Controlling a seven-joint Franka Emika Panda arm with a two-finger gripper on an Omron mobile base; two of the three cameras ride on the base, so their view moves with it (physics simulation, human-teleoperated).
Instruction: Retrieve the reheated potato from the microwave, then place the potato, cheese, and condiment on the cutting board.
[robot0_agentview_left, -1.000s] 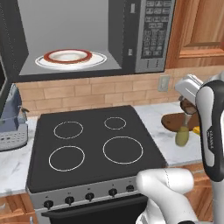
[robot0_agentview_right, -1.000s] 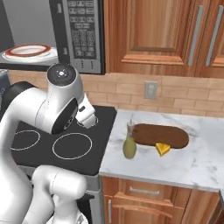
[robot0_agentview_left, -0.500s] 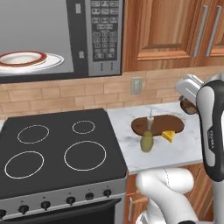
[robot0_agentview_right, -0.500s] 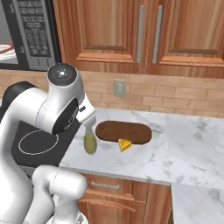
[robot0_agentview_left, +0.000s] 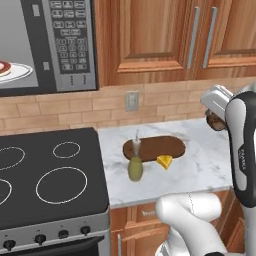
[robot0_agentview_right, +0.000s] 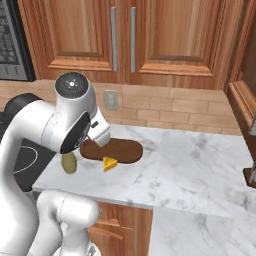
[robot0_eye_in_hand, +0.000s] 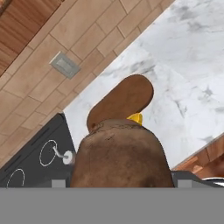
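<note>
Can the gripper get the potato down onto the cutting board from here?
Probably yes. The gripper holds the potato above the counter, and the cutting board top is bare; the bottle and cheese sit at its near edge.

We count one potato (robot0_eye_in_hand: 122, 153), one cheese (robot0_agentview_left: 164, 161), one condiment (robot0_agentview_left: 135, 167), one cutting board (robot0_agentview_left: 160, 148), one microwave (robot0_agentview_left: 47, 45), one plate (robot0_agentview_left: 15, 71).

Both base views look forward and down at the cutting board (robot0_agentview_left: 154, 148) (robot0_agentview_right: 112, 150), one from its left, one from its right, sharing board and counter (robot0_agentview_left: 210, 160) (robot0_agentview_right: 200, 165). The hand view looks at the board (robot0_eye_in_hand: 120, 100) from some way back, potato (robot0_eye_in_hand: 122, 153) nearest.
</note>
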